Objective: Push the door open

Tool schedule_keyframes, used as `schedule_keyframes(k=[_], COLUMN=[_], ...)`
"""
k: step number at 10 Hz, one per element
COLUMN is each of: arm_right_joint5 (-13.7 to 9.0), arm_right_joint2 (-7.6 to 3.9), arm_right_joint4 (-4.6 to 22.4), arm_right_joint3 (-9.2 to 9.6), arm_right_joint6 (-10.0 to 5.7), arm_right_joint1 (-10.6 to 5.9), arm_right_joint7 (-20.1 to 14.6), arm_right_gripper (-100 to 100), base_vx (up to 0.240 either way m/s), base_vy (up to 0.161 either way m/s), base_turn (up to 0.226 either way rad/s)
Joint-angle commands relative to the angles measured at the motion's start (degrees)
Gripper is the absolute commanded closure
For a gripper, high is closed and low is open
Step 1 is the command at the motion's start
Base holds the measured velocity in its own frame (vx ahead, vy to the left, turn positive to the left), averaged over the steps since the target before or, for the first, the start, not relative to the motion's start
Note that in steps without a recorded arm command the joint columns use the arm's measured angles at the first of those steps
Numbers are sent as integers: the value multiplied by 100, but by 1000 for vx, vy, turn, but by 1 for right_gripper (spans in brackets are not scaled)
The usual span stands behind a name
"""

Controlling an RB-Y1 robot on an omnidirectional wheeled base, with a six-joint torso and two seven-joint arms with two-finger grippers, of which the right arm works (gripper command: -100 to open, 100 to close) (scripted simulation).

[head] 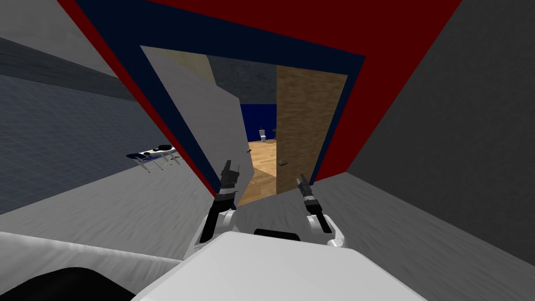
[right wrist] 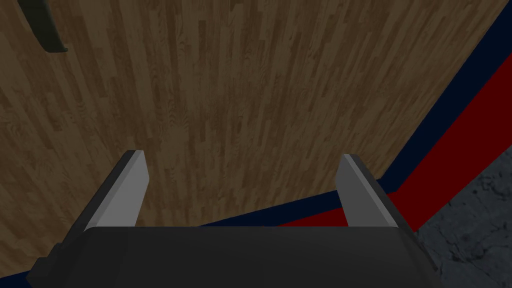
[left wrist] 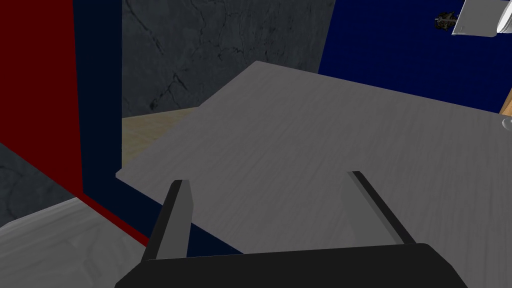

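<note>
Two door leaves in a dark navy frame (head: 209, 34), both grippers spread and holding nothing.

The left gripper (head: 230, 170) (left wrist: 267, 176) has its thin blade fingers parted over the grey door (head: 204, 115) (left wrist: 325, 150), a flat, faintly grained panel swung inward at a slant from the frame. The right gripper (head: 301, 180) (right wrist: 242, 155), fingers equally apart, faces the wooden door (head: 305, 120) (right wrist: 250, 75), a brown plank-patterned leaf bearing a dark curved handle (head: 282, 162) (right wrist: 45, 30). Between the leaves shows a pale wooden floor (head: 261, 157); a red wall (head: 407, 78) surrounds the frame.
</note>
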Motion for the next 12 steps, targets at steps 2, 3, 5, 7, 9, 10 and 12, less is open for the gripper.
schedule_keyframes(k=[2, 3, 5, 7, 9, 10, 12], arm_right_joint5=[59, 98, 137, 215, 286, 286, 357], arm_right_joint2=[-6, -7, -9, -11, -10, -10, -8], arm_right_joint4=[360, 545, 730, 1101, 1413, 1442, 1762], arm_right_joint3=[-2, 3, 7, 16, 24, 24, 32], arm_right_joint6=[-73, -101, -128, -184, -236, -236, -286], arm_right_joint1=[-141, -210, -279, -417, -545, -545, -670], arm_right_joint7=[-28, -45, -62, -96, -127, -127, -158], arm_right_gripper=[-100, -100, -100, -100, -100, -100, -100], base_vx=[44, 74, 82, 65, 90, 62, 70], base_vy=[-8, -18, -25, -17, -22, -13, -20], base_turn=[12, 28, 18, 22, 20, 13, 19])
